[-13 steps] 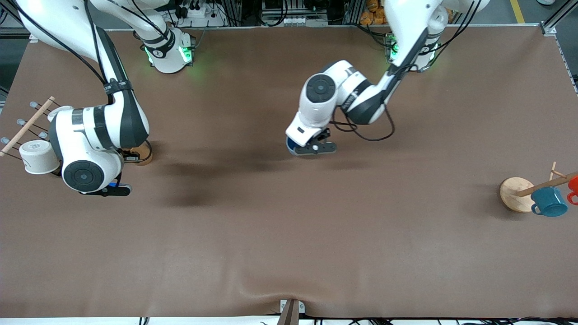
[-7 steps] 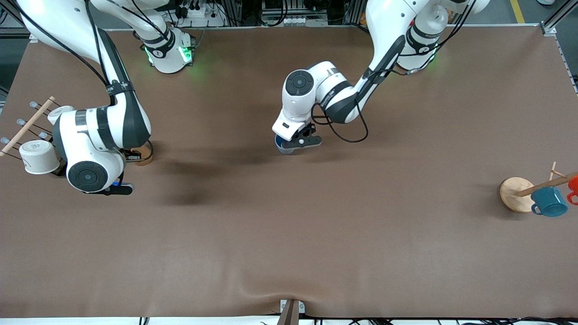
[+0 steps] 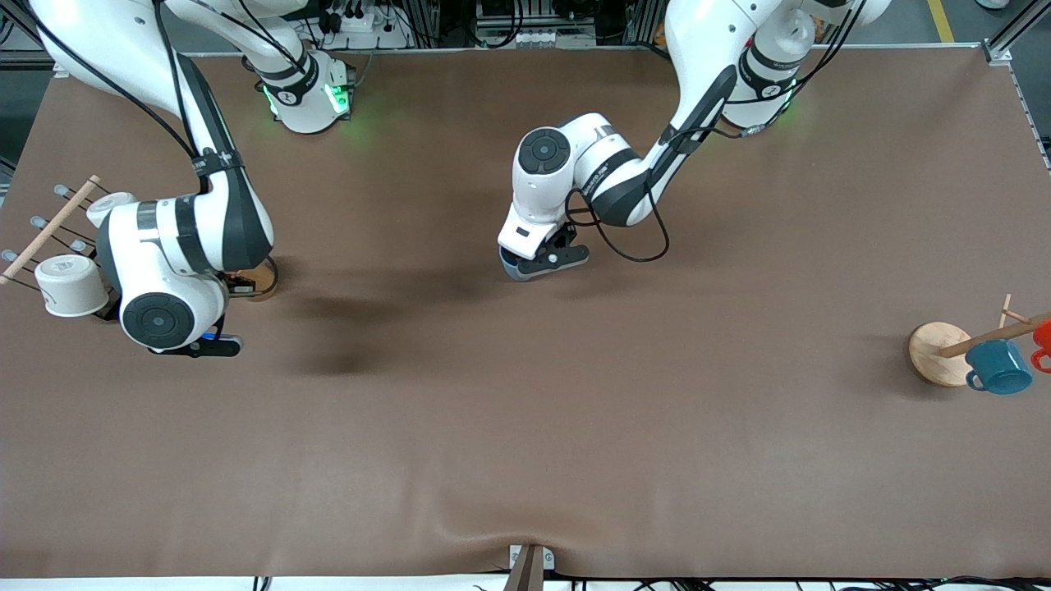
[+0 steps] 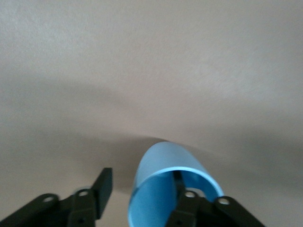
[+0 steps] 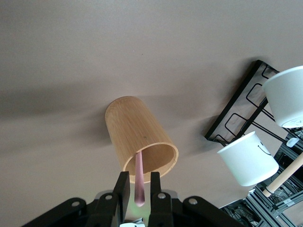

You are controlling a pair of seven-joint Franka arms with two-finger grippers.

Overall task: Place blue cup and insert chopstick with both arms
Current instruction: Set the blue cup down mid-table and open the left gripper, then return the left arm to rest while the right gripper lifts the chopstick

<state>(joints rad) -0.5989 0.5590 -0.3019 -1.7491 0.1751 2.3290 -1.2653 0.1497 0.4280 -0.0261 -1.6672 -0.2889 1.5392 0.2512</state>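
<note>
The blue cup [image 3: 510, 268] [image 4: 163, 165] is under my left gripper [image 3: 544, 261] [image 4: 142, 182] near the table's middle. That gripper is open. One finger is inside the cup and the other stands outside, apart from its wall. The pale pink chopstick [image 5: 139, 182] stands in a brown bamboo-coloured cylinder [image 5: 137, 130] [image 3: 263, 283] toward the right arm's end. My right gripper [image 5: 138, 182] [image 3: 197, 346] is over that cylinder. Its fingers flank the chopstick's upper end with a slim gap on each side.
A black wire rack [image 5: 234, 120] with white cups [image 3: 70, 285] [image 5: 247, 158] and a wooden dowel [image 3: 49, 228] stands beside the right gripper. A wooden mug stand [image 3: 936, 351] with a teal mug [image 3: 998, 367] and a red mug [image 3: 1043, 336] is at the left arm's end.
My left arm carried the blue cup toward the right arm's end of the table and is still moving. My right gripper shifted slightly and stays over the brown cylinder.
</note>
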